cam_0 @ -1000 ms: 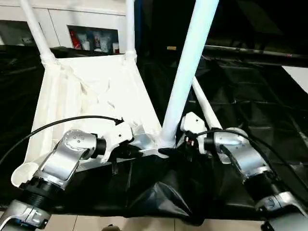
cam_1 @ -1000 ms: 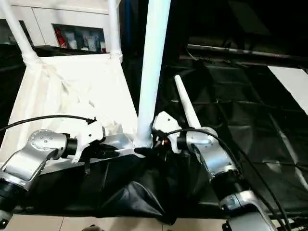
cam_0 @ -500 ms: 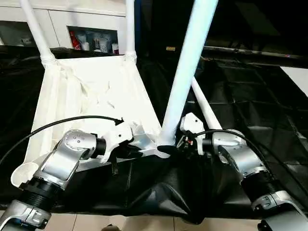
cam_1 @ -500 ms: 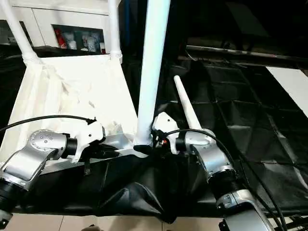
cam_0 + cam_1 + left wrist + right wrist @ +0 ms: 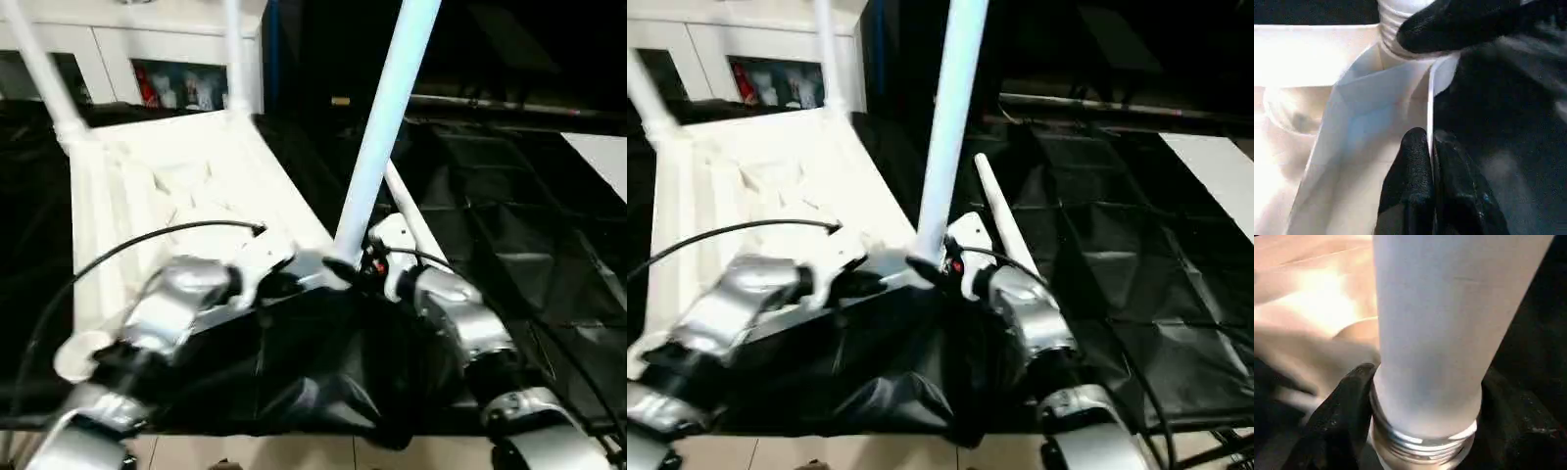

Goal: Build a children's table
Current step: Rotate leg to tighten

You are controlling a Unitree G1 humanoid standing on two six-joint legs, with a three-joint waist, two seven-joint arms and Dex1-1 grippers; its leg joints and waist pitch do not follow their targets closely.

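Left gripper (image 5: 1431,161) is clamped shut on the thin side wall of the upturned tabletop (image 5: 176,186), beside the near corner socket. Right gripper (image 5: 1420,431) grasps the third leg (image 5: 382,127) just above its threaded base, fingers (image 5: 1347,406) against the tube. Two legs stand in the far corners; a fourth lies on the black sheet (image 5: 509,245). Recommendation: hold the top steady and keep the leg square to the socket while turning.
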